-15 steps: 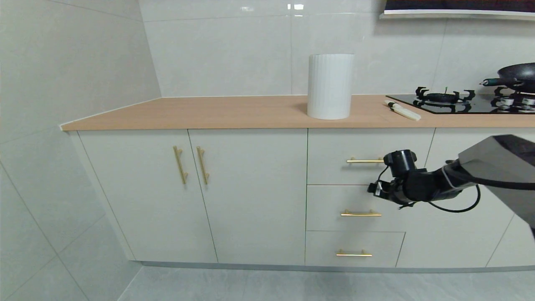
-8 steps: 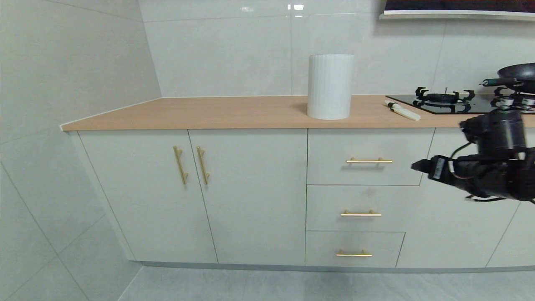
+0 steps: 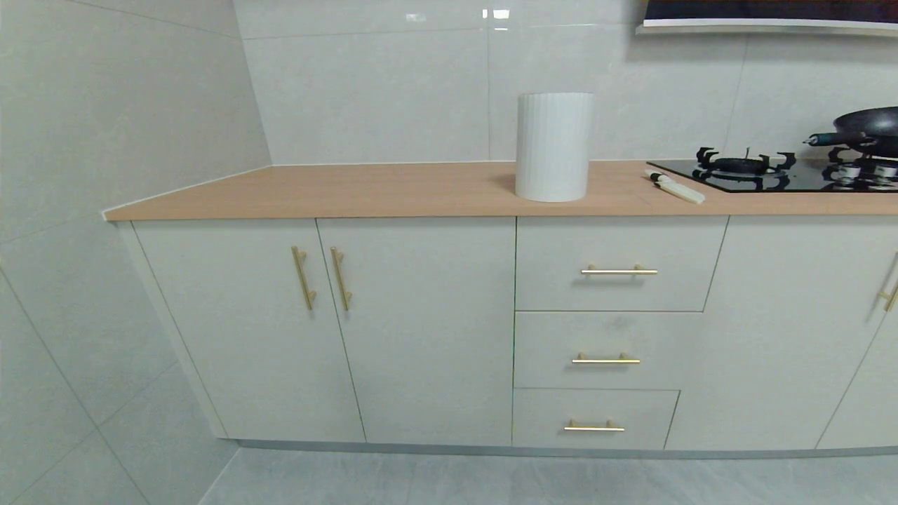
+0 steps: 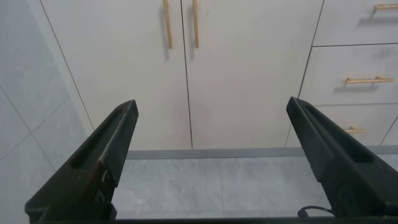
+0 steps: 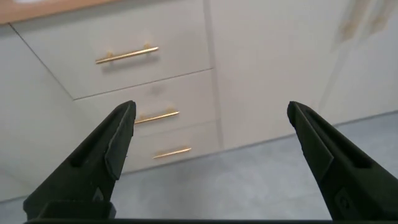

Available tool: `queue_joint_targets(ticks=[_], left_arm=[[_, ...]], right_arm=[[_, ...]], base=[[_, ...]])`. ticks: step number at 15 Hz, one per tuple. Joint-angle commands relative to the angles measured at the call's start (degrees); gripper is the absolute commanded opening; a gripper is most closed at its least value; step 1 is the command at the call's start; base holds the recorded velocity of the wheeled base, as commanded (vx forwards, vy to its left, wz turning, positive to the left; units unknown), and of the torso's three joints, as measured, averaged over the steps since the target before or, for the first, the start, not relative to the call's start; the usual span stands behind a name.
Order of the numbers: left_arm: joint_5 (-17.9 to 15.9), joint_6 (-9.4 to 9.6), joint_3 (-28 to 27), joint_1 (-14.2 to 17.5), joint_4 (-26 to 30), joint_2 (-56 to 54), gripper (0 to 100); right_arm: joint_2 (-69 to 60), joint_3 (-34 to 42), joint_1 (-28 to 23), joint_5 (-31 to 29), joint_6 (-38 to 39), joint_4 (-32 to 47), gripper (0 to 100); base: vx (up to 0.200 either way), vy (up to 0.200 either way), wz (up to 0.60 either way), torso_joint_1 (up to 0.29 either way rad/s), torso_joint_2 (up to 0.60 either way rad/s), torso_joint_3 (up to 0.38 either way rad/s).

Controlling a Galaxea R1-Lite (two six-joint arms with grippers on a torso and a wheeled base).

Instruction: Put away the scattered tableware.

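Withdrawn, my right pincer (image 5: pixel 210 115) hangs low by the drawers (image 5: pixel 177 87), jaws apart like my left pincer (image 4: pixel 211 112). The white utensil (image 3: pixel 675 186) lies on the counter (image 3: pixel 393 189) above both; rising carelessly could strike the counter's edge.

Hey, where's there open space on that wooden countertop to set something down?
The widest bare stretch of countertop runs from the corner wall to the white ribbed canister. A narrower strip lies between canister and pale-handled utensil. Past that it is crowded: the utensil lies beside the gas hob, which carries a black pan.
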Motion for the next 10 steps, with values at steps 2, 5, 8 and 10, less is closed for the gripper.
queue_joint_targets(ticks=[2,5,8,10], left_arm=[[0.0,0.00,0.0,0.0,0.0,0.0,100],[0.0,0.00,0.0,0.0,0.0,0.0,100],[0.0,0.00,0.0,0.0,0.0,0.0,100],[0.0,0.00,0.0,0.0,0.0,0.0,100]], right_arm=[[-28.4,5.8,-1.4,-2.1,-7.0,13.3,100],[-38.6,5.9,-5.7,-1.8,-8.9,19.2,100],[-42.7,9.5,-6.7,-2.8,-9.7,18.1,100],[-42.7,12.6,-6.7,-3.8,-9.6,15.2,100]], base=[[0.000,0.000,0.00,0.000,0.00,0.000],[0.000,0.000,0.00,0.000,0.00,0.000],[0.000,0.000,0.00,0.000,0.00,0.000],[0.000,0.000,0.00,0.000,0.00,0.000]])
